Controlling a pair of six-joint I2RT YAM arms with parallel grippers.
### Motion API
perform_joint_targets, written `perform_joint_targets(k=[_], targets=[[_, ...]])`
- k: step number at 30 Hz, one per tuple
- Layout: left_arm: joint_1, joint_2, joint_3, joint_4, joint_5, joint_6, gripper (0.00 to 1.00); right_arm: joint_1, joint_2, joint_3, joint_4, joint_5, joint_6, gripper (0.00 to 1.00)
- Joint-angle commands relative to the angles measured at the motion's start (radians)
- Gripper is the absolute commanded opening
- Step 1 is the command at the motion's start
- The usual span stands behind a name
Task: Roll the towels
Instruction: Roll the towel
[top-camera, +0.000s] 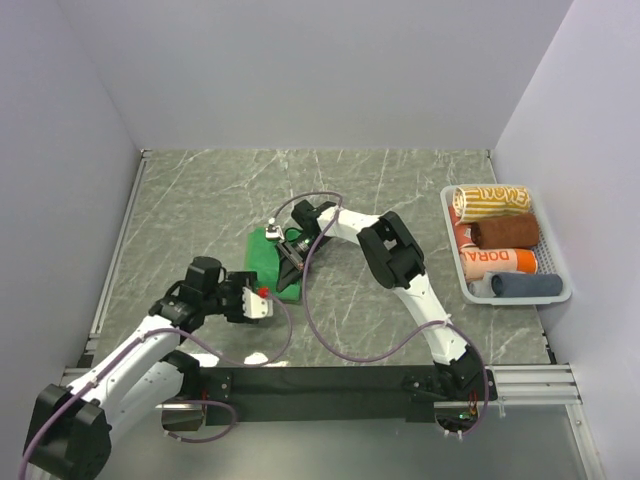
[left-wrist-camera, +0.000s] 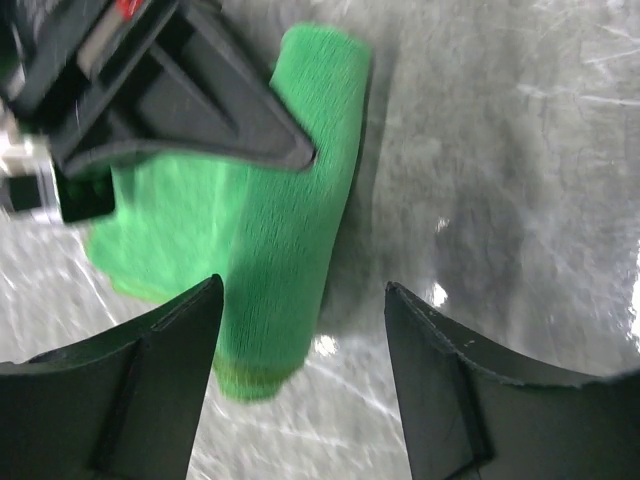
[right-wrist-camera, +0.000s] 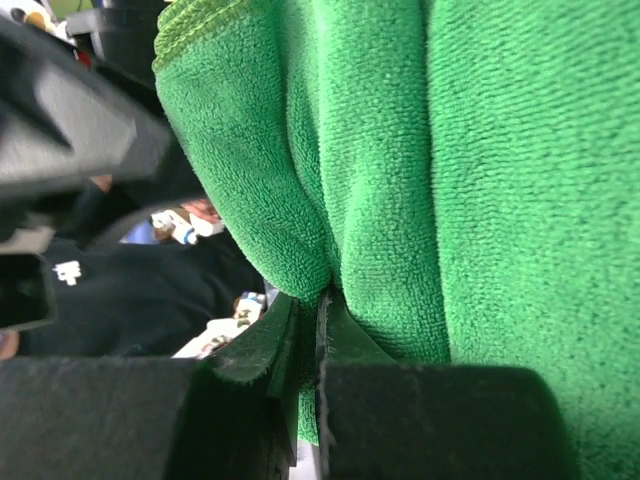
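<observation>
The green towel (top-camera: 266, 254) lies on the marble table left of centre. In the left wrist view its right side is a roll (left-wrist-camera: 300, 190) and its left side lies flat (left-wrist-camera: 160, 230). My right gripper (top-camera: 291, 266) is shut on a fold of the towel at the roll; the right wrist view shows the green cloth (right-wrist-camera: 400, 180) pinched between the closed jaws (right-wrist-camera: 318, 300). My left gripper (top-camera: 268, 298) is open and empty just in front of the roll's near end. Its fingers (left-wrist-camera: 160, 340) stand apart, one on each side of that end (left-wrist-camera: 305, 290).
A white basket (top-camera: 556, 250) at the right edge holds rolled towels: yellow-striped (top-camera: 490, 200), brown (top-camera: 505, 232), orange-lettered (top-camera: 498, 262) and blue-grey (top-camera: 525, 285). A purple cable (top-camera: 330, 340) loops over the table. Grey walls enclose the table on three sides.
</observation>
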Motion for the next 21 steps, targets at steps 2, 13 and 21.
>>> perform_joint_targets(k=[2,13,21], targets=[[-0.062,0.015,-0.027,0.16,-0.082,0.05,0.7,-0.005,0.077,0.003,-0.033,0.15,0.02,0.0],[-0.098,0.244,-0.023,0.191,-0.134,0.08,0.48,-0.014,0.064,-0.035,-0.048,0.144,0.0,0.0],[-0.065,0.526,0.229,-0.121,0.013,-0.06,0.14,-0.045,-0.002,-0.061,-0.027,0.186,0.006,0.02]])
